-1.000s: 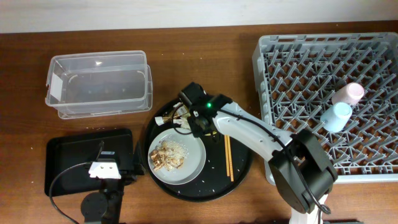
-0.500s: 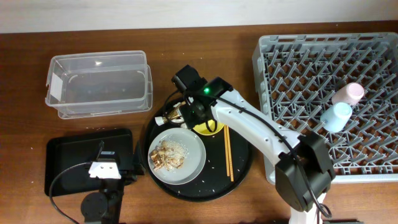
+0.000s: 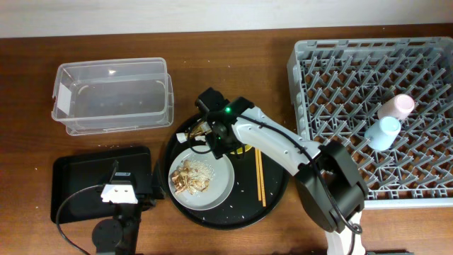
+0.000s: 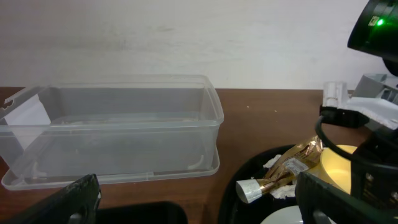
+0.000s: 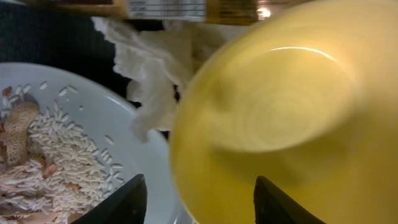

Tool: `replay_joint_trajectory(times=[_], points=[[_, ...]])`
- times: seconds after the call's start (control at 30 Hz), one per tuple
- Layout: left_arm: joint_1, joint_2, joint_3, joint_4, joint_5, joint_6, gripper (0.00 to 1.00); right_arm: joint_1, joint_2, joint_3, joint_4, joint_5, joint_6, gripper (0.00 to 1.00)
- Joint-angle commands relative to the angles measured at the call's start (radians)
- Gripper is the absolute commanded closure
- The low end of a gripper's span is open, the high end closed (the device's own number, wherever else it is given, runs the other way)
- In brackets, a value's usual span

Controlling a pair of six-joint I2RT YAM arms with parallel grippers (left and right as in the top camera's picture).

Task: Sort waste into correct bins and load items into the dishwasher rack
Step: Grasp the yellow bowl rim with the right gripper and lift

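My right gripper (image 3: pixel 216 140) is open and low over the yellow bowl (image 5: pixel 280 112) on the round black tray; the bowl's left rim lies between the fingers (image 5: pixel 199 205). The bowl also shows in the left wrist view (image 4: pixel 339 165). Beside it lie a crumpled white napkin (image 5: pixel 155 62) and the gold-brown wrapper (image 3: pixel 198 131) (image 4: pixel 292 168). The pale grey plate (image 3: pixel 219 193) holds brownish scraps with rice (image 3: pixel 190 177). Brown chopsticks (image 3: pixel 260 177) lie to its right. My left gripper (image 3: pixel 145 190) (image 4: pixel 199 211) is open and empty over the flat black tray (image 3: pixel 78 184).
The clear tub (image 3: pixel 113 95) (image 4: pixel 112 130) stands empty at the back left. The grey rack (image 3: pixel 340 64) at the right holds a pink cup (image 3: pixel 396 106) and a light-blue cup (image 3: pixel 383 132). The round black tray (image 3: pixel 276 195) has loose rice grains on it.
The right arm swung up and left, showing the yellow bowl, then came back down; its wrist now covers most of the bowl from above. The left arm has not moved.
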Motion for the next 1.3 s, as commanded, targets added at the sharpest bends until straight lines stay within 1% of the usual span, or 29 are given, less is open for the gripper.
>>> replay_joint_trajectory(times=[0.0, 0.07, 0.1, 0.13, 0.2, 0.3, 0.4, 0.53, 0.63, 0.73, 0.8, 0.87, 0.97, 1.13, 1.2, 1.27], points=[[0.005, -0.004, -0.003, -0.006, 0.004, 0.016, 0.0, 0.027, 0.014, -0.02, 0.012, 0.042, -0.013, 0.46], [0.005, -0.004, -0.003, -0.006, 0.004, 0.016, 0.0, 0.027, 0.014, -0.029, 0.026, 0.07, -0.014, 0.46], [0.005, -0.004, -0.003, -0.006, 0.004, 0.016, 0.0, 0.027, 0.014, -0.029, 0.031, 0.075, -0.013, 0.5], [0.005, -0.004, -0.003, -0.006, 0.004, 0.016, 0.01, 0.026, 0.014, -0.029, 0.039, 0.074, -0.013, 0.56], [0.005, -0.004, -0.003, -0.006, 0.004, 0.016, 0.0, 0.026, 0.014, -0.029, 0.047, 0.074, -0.014, 0.59], [0.005, -0.004, -0.003, -0.006, 0.004, 0.016, 0.0, 0.026, 0.016, -0.04, 0.064, 0.079, -0.014, 0.59], [0.005, -0.004, -0.003, -0.006, 0.004, 0.015, 0.0, 0.026, 0.016, -0.047, 0.07, 0.082, -0.013, 0.62], [0.005, -0.004, -0.003, -0.006, 0.004, 0.015, 0.0, 0.026, 0.017, -0.048, 0.071, 0.085, -0.011, 0.62], [0.005, -0.004, -0.003, -0.006, 0.004, 0.016, 0.0, 0.026, 0.017, -0.049, 0.071, 0.089, -0.01, 0.71], [0.005, -0.004, -0.003, -0.006, 0.004, 0.016, 0.0, 0.026, 0.016, -0.048, 0.071, 0.089, -0.01, 0.75], [0.005, -0.004, -0.003, -0.006, 0.004, 0.016, 0.0, 0.026, 0.016, -0.039, 0.061, 0.089, -0.01, 0.85], [0.005, -0.004, -0.003, -0.006, 0.004, 0.016, 0.0, 0.026, 0.014, -0.009, 0.026, 0.091, -0.01, 0.96], [0.005, -0.004, -0.003, -0.006, 0.004, 0.016, 0.0, 0.02, 0.005, 0.069, -0.045, 0.094, -0.011, 0.96], [0.005, -0.004, -0.003, -0.006, 0.004, 0.015, 0.0, -0.04, -0.028, 0.288, -0.237, 0.125, -0.011, 0.96], [0.005, -0.004, -0.003, -0.006, 0.004, 0.015, 0.0, -0.089, -0.042, 0.396, -0.326, 0.131, -0.011, 0.96], [0.005, -0.004, -0.003, -0.006, 0.004, 0.016, 0.0, -0.171, -0.064, 0.523, -0.421, 0.13, -0.011, 0.96]])
